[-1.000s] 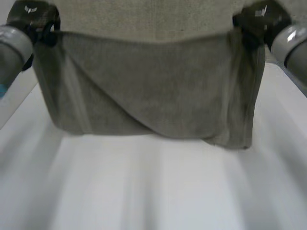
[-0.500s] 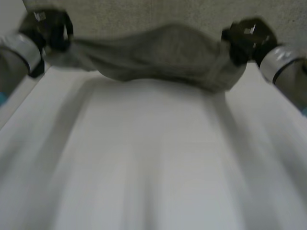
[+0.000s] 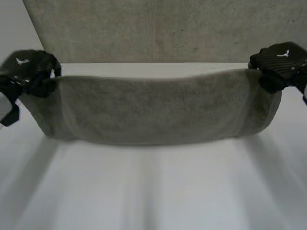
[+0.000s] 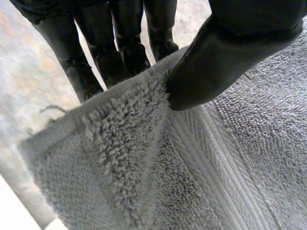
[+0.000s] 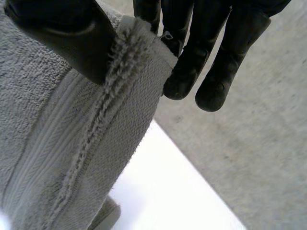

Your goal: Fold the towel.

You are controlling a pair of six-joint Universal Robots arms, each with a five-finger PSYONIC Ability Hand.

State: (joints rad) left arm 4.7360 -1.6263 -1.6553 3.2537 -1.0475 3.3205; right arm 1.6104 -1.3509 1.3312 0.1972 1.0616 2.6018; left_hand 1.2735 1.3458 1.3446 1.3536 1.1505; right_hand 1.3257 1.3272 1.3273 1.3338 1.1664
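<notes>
Our left hand (image 3: 29, 71) is near the far left corner of the table (image 3: 153, 191), pinching one upper corner of the towel (image 3: 158, 112). In the left wrist view we see its thumb (image 4: 225, 57) pressing the looped cloth against the fingers (image 4: 120, 48), which stand straight behind the hem.

Our right hand (image 3: 280, 63) is near the far right corner of the table and grips the other upper corner in the same way. In the right wrist view its thumb lies flat on the ribbed band of the towel, and the fingers back the cloth from the other side with their tips showing past the edge.

The towel is grey and stretches across the far part of the table between the two hands. Its top edge is nearly level and sags a little in the middle. The body of the towel hangs below in a doubled, rounded fold. We cannot tell whether that lower fold touches the white surface or hangs just above it.

Beyond the far edge of the table stands a speckled grey wall (image 3: 144, 28).
</notes>
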